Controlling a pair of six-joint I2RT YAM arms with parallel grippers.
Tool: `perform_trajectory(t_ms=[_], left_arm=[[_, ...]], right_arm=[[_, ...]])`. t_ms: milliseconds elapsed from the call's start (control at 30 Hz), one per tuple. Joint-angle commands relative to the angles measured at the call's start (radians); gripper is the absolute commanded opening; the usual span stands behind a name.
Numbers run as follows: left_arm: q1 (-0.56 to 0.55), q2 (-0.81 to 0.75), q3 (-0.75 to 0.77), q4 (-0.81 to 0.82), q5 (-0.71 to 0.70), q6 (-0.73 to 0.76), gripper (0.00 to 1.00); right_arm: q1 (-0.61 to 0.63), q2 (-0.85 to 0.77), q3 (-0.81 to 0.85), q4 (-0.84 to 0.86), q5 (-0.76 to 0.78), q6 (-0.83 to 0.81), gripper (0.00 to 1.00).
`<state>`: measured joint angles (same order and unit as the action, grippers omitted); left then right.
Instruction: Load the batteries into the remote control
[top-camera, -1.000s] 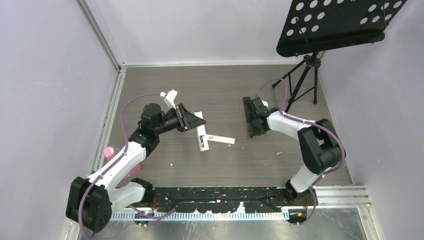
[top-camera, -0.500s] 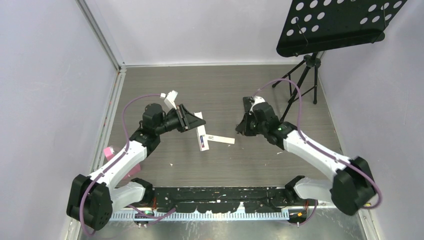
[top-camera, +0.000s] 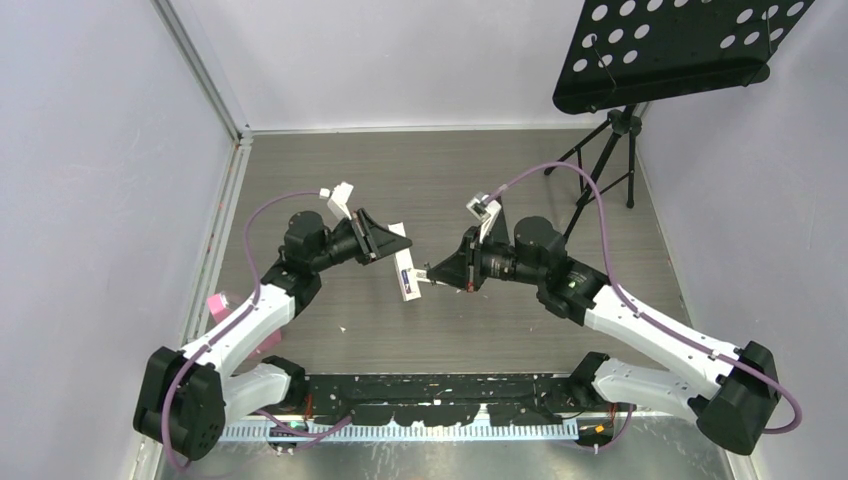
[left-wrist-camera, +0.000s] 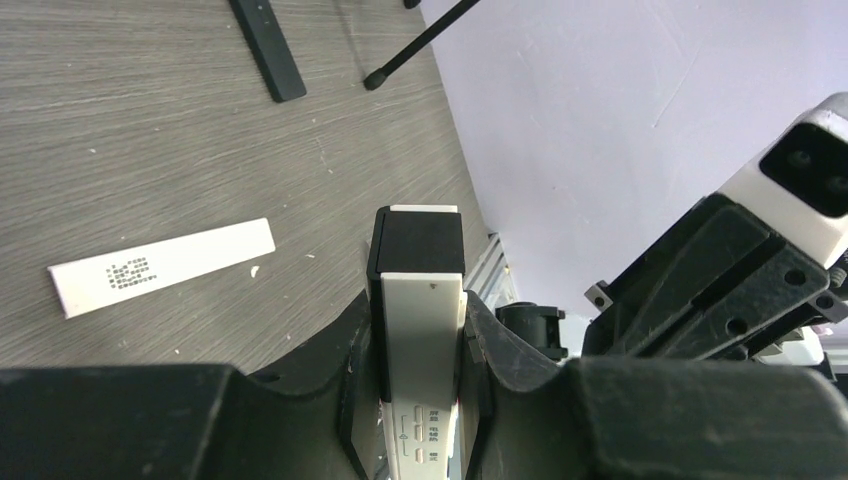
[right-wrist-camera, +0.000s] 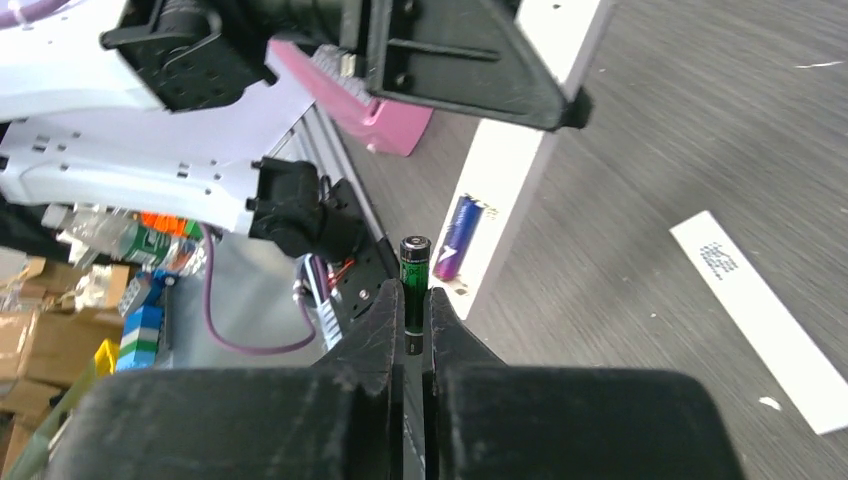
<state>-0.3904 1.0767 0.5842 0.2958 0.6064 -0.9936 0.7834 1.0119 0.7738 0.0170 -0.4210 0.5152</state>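
One purple-blue cylindrical cell (right-wrist-camera: 458, 238) already lies in the slim white plastic remote (left-wrist-camera: 420, 300), which the left gripper (left-wrist-camera: 418, 338) clamps by its sides. The right gripper (right-wrist-camera: 417, 305) pinches a green cylindrical battery (right-wrist-camera: 414, 262) tight, just at the remote's three o'clock seen from above. Seating it remains.

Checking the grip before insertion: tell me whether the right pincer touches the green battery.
Touching. Right wrist view: the right pincer is clamped on the green battery, no gap.
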Motion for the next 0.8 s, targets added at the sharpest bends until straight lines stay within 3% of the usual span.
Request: perform_trajectory(t_ms=[0, 200, 400, 767], left_arm=[[0.005, -0.015, -0.020, 0.172, 0.046, -0.047, 0.00], [0.005, -0.038, -0.051, 0.214, -0.022, -0.132, 0.00], [0.005, -0.047, -0.110, 0.322, -0.103, -0.260, 0.00], [0.005, -0.044, -0.111, 0.332, -0.109, -0.278, 0.00]], right_arm=[[0.047, -0.006, 0.040, 0.049, -0.054, -0.043, 0.01], [0.089, 0.055, 0.159, -0.184, 0.231, -0.018, 0.02], [0.168, 0.111, 0.217, -0.237, 0.321, -0.026, 0.04], [0.208, 0.159, 0.282, -0.333, 0.415, -0.065, 0.08]])
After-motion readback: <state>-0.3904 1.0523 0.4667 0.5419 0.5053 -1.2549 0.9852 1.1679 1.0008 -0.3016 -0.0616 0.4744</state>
